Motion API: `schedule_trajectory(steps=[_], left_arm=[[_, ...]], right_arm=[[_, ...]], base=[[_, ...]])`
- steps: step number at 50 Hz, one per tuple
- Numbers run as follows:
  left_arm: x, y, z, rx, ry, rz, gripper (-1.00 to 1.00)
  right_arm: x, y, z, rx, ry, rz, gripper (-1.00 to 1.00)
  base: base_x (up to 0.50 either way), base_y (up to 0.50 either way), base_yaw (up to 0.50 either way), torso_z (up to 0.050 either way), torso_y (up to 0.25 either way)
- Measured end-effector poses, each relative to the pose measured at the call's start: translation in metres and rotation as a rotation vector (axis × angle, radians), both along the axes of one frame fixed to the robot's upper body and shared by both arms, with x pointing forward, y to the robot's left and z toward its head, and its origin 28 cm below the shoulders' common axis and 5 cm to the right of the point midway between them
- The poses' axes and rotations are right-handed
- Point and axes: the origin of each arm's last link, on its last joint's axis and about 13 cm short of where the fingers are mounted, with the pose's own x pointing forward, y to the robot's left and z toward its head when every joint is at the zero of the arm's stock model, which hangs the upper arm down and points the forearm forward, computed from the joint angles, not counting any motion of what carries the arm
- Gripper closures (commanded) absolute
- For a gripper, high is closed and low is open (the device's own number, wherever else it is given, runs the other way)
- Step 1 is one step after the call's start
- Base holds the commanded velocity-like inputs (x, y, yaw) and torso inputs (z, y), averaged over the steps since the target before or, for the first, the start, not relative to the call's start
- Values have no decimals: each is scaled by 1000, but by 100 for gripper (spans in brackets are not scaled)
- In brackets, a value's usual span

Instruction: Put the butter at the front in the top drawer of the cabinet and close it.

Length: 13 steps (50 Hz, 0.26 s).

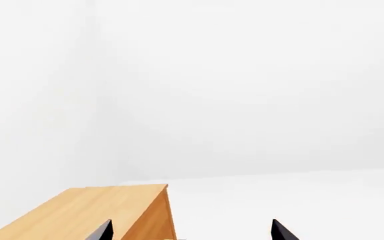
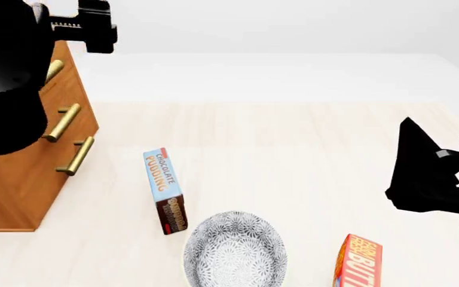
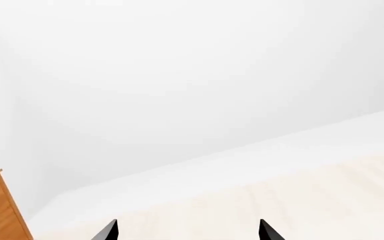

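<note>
Showing orange-brown cabinet (image 2: 22,185) with brass handles (image 2: 76,155), blue-and-brown pudding box (image 2: 164,188), grey-white patterned bowl (image 2: 234,251), red-and-yellow butter (image 2: 358,263).

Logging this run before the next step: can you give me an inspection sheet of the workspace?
Surface: pale wood table, bare across its middle.
Job's things: cabinet at left, three brass handles showing, drawers look shut; butter at the near edge, cut off by the frame.
Clutter: chocolate pudding box standing on its long narrow side; patterned bowl beside it.
End effectors: left end effector open, above the cabinet top; right end effector open, empty, above the table.
Cables: nothing seen.
Surroundings: plain white walls and floor.
</note>
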Motion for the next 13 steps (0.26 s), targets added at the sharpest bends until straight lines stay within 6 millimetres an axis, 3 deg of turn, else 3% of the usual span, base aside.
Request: schedule_trajectory(steps=[13], left_arm=[[-25, -9, -46, 23, -182, -199, -100]], right_arm=[[4, 1, -2, 3, -1, 15, -100]], base=[[0, 0, 0, 0, 0]])
